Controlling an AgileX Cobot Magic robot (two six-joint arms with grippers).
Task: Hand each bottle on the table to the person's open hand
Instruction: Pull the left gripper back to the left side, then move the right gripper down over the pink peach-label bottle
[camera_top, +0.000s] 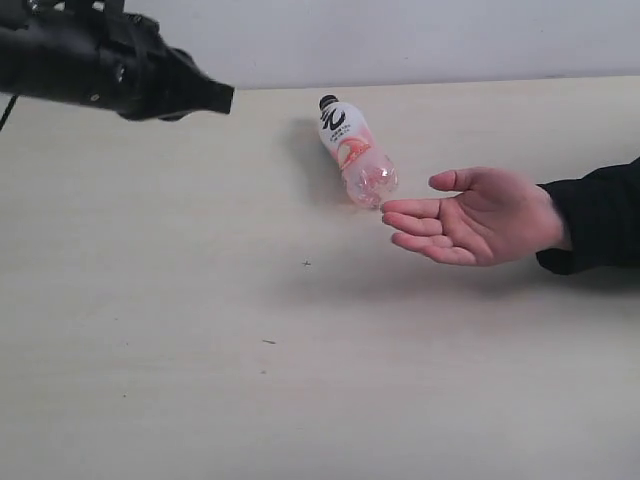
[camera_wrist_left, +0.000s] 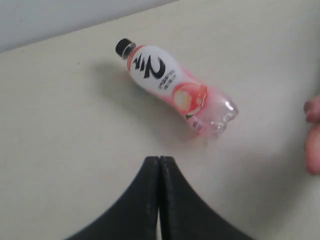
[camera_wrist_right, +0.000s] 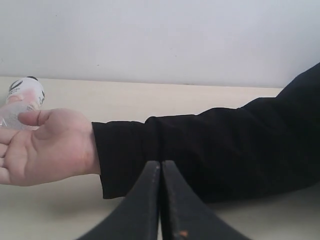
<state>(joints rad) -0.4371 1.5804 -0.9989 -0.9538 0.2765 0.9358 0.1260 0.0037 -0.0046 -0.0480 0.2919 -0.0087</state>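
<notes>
— What is the exterior view giving you?
— I'm seeing the pink bottle (camera_top: 355, 150) lying on its side on the table (camera_top: 200, 350). Its black cap (camera_top: 327, 101) is pointing toward the far edge, and its base is just beside the fingertips of the person's open hand (camera_top: 475, 217), which is reaching in palm up from the right. My left gripper (camera_top: 226, 98) is hanging at far left, well apart from the bottle.
— And the left wrist view?
— The left gripper's fingers are pressing together with nothing between them. The bottle is lying on the table beyond their tips.
— The right wrist view?
— My right gripper (camera_wrist_right: 160, 165) is likewise pinching closed on nothing, pointing at the black sleeve (camera_wrist_right: 210, 150). The bottle is peeking out behind the palm.
</notes>
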